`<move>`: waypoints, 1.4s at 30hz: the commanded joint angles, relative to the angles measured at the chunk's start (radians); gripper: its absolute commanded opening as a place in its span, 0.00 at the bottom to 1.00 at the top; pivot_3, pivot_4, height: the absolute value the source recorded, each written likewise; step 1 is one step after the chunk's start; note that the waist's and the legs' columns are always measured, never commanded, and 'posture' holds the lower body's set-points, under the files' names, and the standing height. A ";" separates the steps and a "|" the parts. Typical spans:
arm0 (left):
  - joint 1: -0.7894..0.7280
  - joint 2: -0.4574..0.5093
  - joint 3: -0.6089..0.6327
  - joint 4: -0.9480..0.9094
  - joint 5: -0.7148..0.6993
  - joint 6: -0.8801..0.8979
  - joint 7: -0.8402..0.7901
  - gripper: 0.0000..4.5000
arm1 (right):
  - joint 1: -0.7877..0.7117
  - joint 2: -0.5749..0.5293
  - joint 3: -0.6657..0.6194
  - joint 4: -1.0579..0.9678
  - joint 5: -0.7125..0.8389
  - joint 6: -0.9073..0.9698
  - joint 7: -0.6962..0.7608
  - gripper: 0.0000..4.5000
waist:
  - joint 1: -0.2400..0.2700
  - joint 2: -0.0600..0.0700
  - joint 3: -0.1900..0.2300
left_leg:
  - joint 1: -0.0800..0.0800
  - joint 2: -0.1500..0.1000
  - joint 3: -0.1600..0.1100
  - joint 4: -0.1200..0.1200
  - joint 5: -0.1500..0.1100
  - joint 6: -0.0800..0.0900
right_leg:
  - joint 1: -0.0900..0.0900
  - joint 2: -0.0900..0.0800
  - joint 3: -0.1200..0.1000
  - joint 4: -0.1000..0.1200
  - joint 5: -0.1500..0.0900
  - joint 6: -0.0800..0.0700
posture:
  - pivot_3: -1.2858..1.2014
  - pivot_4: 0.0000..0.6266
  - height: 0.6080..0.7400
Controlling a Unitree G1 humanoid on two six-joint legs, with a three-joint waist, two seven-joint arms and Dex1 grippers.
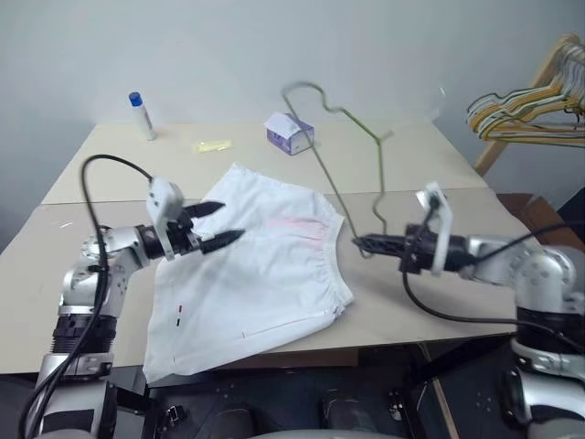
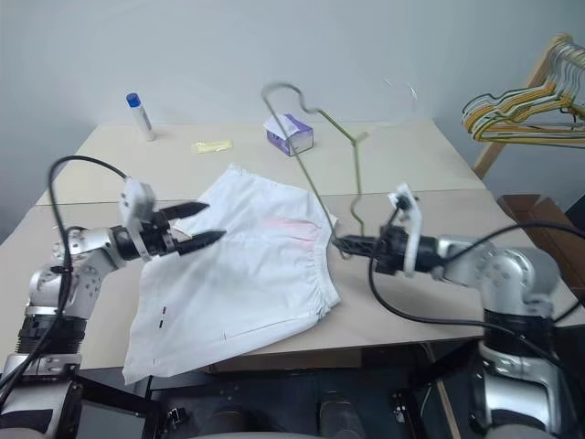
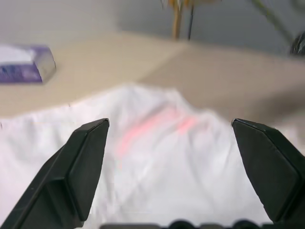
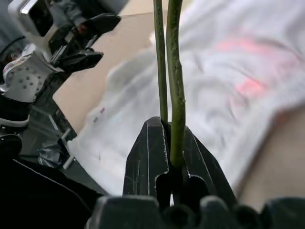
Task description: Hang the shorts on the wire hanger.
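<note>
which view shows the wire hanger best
The left eye view: the whole wire hanger stands upright, gripped by the right pincer. The right eye view matches. The right wrist view shows two strands; the left wrist view a blurred bit.

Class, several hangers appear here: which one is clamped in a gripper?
The thin olive-green wire hanger, pinched by the right gripper beside the shorts; the yellow and pale hangers hang apart, untouched.

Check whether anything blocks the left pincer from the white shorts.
Nothing visible does. The open left pincer hangs right over the thin white fabric shorts. The olive-green wire hanger stands off at their far side, clamped in the right pincer.
</note>
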 commanded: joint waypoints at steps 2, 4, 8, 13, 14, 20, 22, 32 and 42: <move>-0.034 0.021 -0.079 -0.040 0.122 -0.083 -0.002 0.99 | 0.074 -0.154 -0.022 0.036 0.062 0.157 0.084 0.00 | -0.006 0.000 0.000 | 0.001 0.000 0.000 0.000 0.000 0.000 | 0.000 0.000 0.000 0.000 0.000 0.000 | 0.47 0.00 1.00; -0.049 0.003 -0.088 -0.044 0.141 -0.085 0.021 0.99 | 0.082 -0.192 -0.007 0.115 0.079 0.219 0.121 0.00 | -0.018 0.000 0.000 | 0.002 0.001 0.001 0.000 0.000 0.000 | 0.001 0.001 0.001 0.000 0.000 0.000 | 0.47 0.00 1.00; -0.038 -0.005 -0.127 -0.074 0.179 -0.119 0.005 0.99 | 0.114 -0.254 0.084 0.229 0.034 0.220 0.184 0.00 | -0.031 0.000 0.000 | 0.003 0.001 0.000 0.000 -0.001 0.001 | 0.004 0.001 0.001 -0.002 0.001 0.001 | 0.47 0.00 1.00; -0.016 -0.008 -0.139 -0.096 0.186 -0.123 -0.002 0.99 | 0.126 -0.268 0.189 0.299 -0.039 0.143 0.253 0.00 | -0.036 0.000 0.000 | 0.002 0.001 0.001 0.000 -0.001 0.002 | 0.004 0.001 0.002 -0.003 0.001 0.002 | 0.48 0.00 1.00; -0.014 -0.010 -0.137 -0.097 0.186 -0.116 0.002 0.99 | 0.119 -0.260 0.205 0.315 -0.054 0.132 0.255 0.00 | -0.036 0.001 0.000 | 0.003 0.001 0.001 0.000 -0.001 0.002 | 0.004 0.001 0.002 -0.003 0.001 0.002 | 0.48 0.00 1.00; -0.010 -0.005 -0.125 -0.105 0.187 -0.107 0.001 0.99 | 0.080 -0.234 0.258 0.362 -0.108 0.052 0.311 0.00 | -0.031 0.001 0.000 | 0.003 0.000 0.001 0.001 -0.001 0.002 | 0.004 0.001 0.002 -0.003 0.002 0.003 | 0.49 0.00 1.00; -0.011 -0.003 -0.123 -0.103 0.190 -0.106 0.004 0.99 | 0.071 -0.225 0.263 0.366 -0.115 0.045 0.323 0.00 | -0.028 0.001 0.000 | 0.003 0.000 0.001 0.001 -0.001 0.002 | 0.004 0.001 0.002 -0.003 0.002 0.003 | 0.49 0.00 1.00; -0.005 -0.006 -0.131 -0.106 0.202 -0.107 0.014 0.99 | 0.073 -0.237 0.325 0.302 -0.142 0.026 0.392 0.00 | -0.024 0.001 0.000 | 0.002 0.000 0.001 0.001 -0.001 0.002 | 0.004 0.001 0.002 -0.003 0.002 0.004 | 0.49 0.00 1.00; 0.011 -0.020 -0.154 -0.107 0.233 -0.117 0.038 0.99 | -0.116 -0.212 0.470 0.471 -0.243 -0.007 0.484 0.00 | -0.025 0.001 -0.001 | 0.003 0.000 0.001 0.001 -0.001 0.002 | 0.004 0.001 0.002 -0.003 0.003 0.003 | 0.50 0.00 1.00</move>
